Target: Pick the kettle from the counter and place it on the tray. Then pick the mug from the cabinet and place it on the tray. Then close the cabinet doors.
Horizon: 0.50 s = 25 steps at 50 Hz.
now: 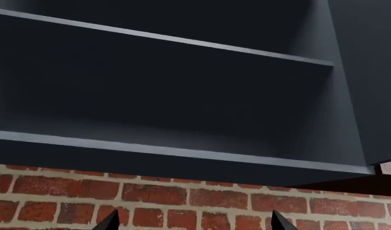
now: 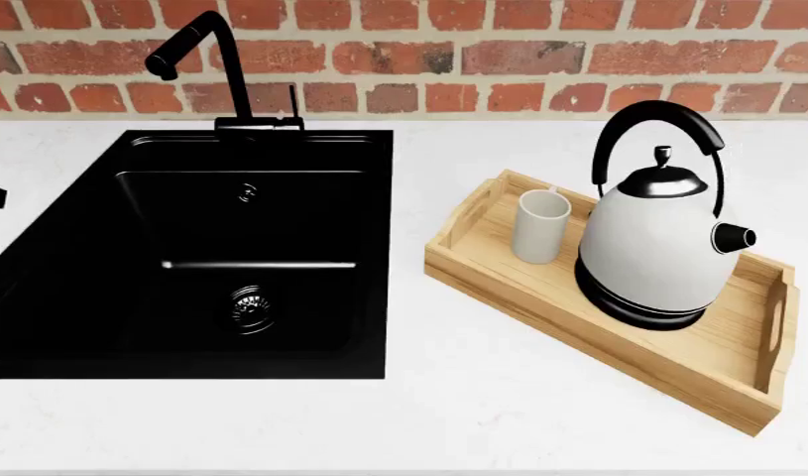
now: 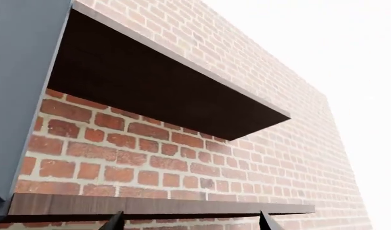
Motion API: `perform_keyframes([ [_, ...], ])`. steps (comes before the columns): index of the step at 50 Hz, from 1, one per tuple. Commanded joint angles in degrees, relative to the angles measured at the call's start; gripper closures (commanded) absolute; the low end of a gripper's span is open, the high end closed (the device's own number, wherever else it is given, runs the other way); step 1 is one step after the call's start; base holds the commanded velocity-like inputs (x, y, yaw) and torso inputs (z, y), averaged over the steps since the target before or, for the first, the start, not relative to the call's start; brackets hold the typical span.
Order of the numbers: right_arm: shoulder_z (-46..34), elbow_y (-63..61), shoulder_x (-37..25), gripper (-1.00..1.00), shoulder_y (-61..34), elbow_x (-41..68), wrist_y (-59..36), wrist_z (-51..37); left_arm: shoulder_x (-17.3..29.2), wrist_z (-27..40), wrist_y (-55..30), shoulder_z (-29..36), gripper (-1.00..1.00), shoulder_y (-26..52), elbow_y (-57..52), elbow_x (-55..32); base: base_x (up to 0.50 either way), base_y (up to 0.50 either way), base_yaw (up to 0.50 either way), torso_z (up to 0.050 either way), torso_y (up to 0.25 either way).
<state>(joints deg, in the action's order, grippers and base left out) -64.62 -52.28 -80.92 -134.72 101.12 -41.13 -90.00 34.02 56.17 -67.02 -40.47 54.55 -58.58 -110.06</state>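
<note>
White kettle [image 2: 652,253], mug [image 2: 541,226] on tray [image 2: 510,288]; tools elsewhere, facing cabinet [image 1: 182,96].

Flat, even light, everything sharp, no blur. Cabinet [image 1: 182,105] interior is really dim. Counter [image 2: 483,397] nearly blows out white.

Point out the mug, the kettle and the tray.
mug [image 2: 541,230], head view, on its outer wall below the rim.
kettle [image 2: 648,243], head view, on the white body.
tray [image 2: 582,340], head view, on its near long side wall.
</note>
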Motion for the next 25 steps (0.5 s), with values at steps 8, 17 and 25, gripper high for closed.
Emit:
perform_keyframes([
  [8,26.87,11.12,16.43,-1.00,-0.27,7.80,-20.73,0.01,-1.88,-1.32,-1.84,-2.34,-1.00,-1.62,-0.22,-0.06,0.00,0.00,0.00,0.000,0.000],
  [17,36.36,17.61,31.45,-1.00,-0.27,9.65,-31.18,0.01,-1.19,-1.23,-1.40,-4.71,-1.00,-2.59,-0.09,-2.01,0.00,0.00,0.00,0.000,0.000],
  [25,39.28,21.40,39.79,-1.00,-0.28,9.69,-33.92,0.01,-0.54,-1.45,-1.43,-7.17,-1.00,-3.64,0.21,-3.40,0.00,0.00,0.00,0.003,0.000],
])
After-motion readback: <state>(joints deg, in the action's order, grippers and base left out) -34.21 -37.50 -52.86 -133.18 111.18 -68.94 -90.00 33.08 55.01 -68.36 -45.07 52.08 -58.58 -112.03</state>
